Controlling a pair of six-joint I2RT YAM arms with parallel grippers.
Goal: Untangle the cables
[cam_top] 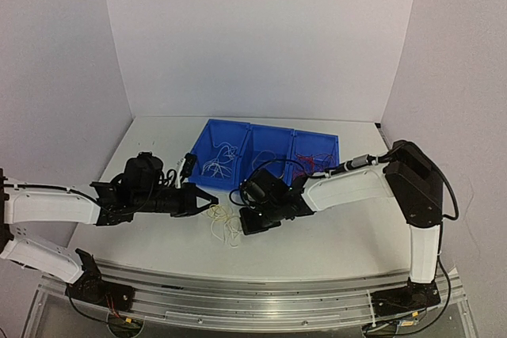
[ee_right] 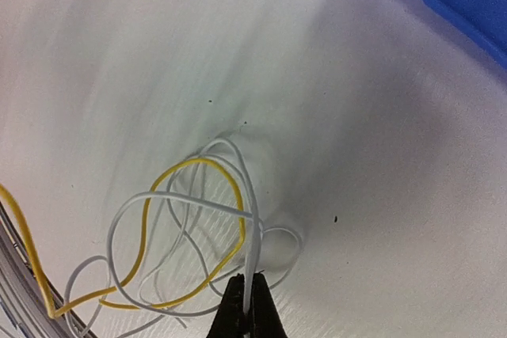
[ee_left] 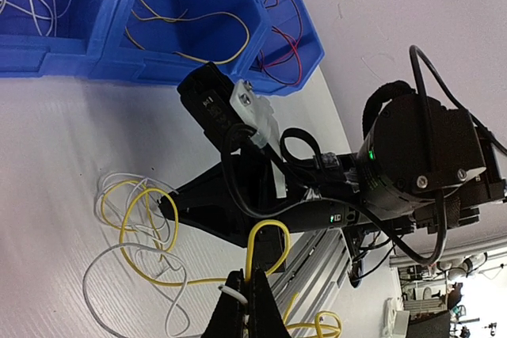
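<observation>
Pinching cables (ee_right: 252, 251): left pincer (ee_left: 247, 310), right pincer (ee_right: 245, 310), closed.

bins (ee_left: 47, 45): glossy blue plastic | table (cam_top: 333, 243): smooth matt white | cables (ee_right: 252, 251): smooth plastic sheath

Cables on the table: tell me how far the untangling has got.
Done: the blue bin already holds white wires, yellow wires and red wires in separate compartments. In hand: the left gripper is shut on a yellow cable, the right gripper on a white cable. Left: the tangle of yellow and white loops on the table, not yet separated.
</observation>
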